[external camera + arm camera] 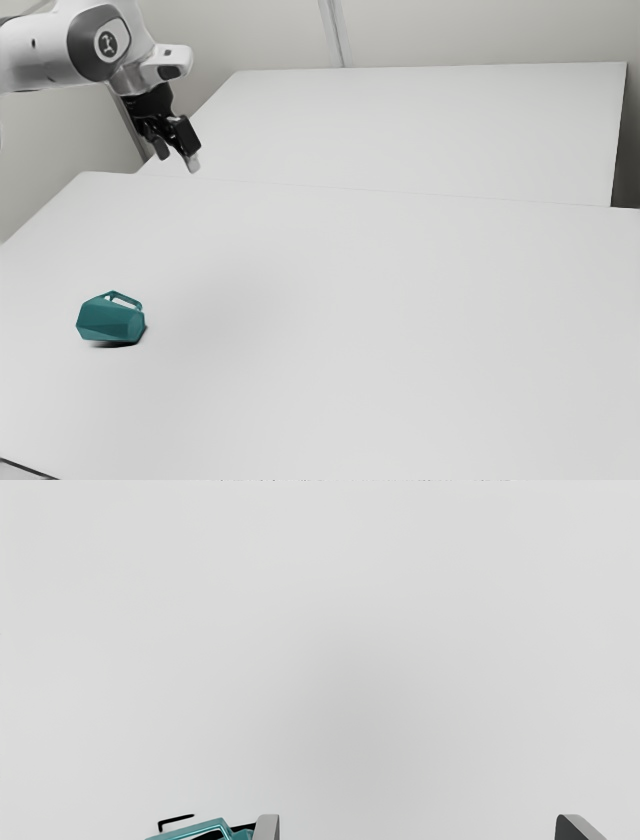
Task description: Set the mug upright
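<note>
Nearest the exterior camera, a thin dark line is crossing the corner at the exterior view's lower left. Beyond it, the teal mug is lying on its side on the white table, toward the exterior view's left. Its body is showing flat facets, and its handle is facing upward. A narrow dark shadow is running beneath the body.

Farther back, the black gripper is hanging above the table, well apart from the mug and pointing downward at a slight tilt. It is standing open and empty: in the wrist view its fingers are standing wide apart, with table surface showing between them. In that view the mug is appearing in part just outside one finger, its handle side showing. The white and grey arm is reaching in from the exterior view's upper left.

Farthest away, a second white surface is extending behind the table, and a pale wall is rising behind that.
</note>
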`<action>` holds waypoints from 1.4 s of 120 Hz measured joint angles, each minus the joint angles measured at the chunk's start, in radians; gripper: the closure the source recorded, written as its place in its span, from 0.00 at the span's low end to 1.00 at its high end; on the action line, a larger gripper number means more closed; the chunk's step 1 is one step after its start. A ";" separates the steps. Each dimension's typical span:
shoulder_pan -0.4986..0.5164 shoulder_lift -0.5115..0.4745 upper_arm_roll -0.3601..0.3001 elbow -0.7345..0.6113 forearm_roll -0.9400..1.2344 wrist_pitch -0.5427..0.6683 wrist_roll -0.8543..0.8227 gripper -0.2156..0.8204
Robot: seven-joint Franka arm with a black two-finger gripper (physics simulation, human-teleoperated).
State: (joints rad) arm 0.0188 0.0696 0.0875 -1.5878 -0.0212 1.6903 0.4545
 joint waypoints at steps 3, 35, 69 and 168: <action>0.002 -0.001 0.000 -0.002 0.000 0.003 -0.002 0.21; 0.023 -0.205 0.003 -0.337 -0.006 0.114 -0.024 0.21; 0.275 -0.508 -0.027 -0.848 -0.023 0.386 -0.028 0.21; 0.831 -0.261 -0.077 -0.894 -0.626 0.549 0.745 0.21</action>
State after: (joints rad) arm 0.8494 -0.1915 0.0107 -2.4816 -0.6476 2.2389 1.1992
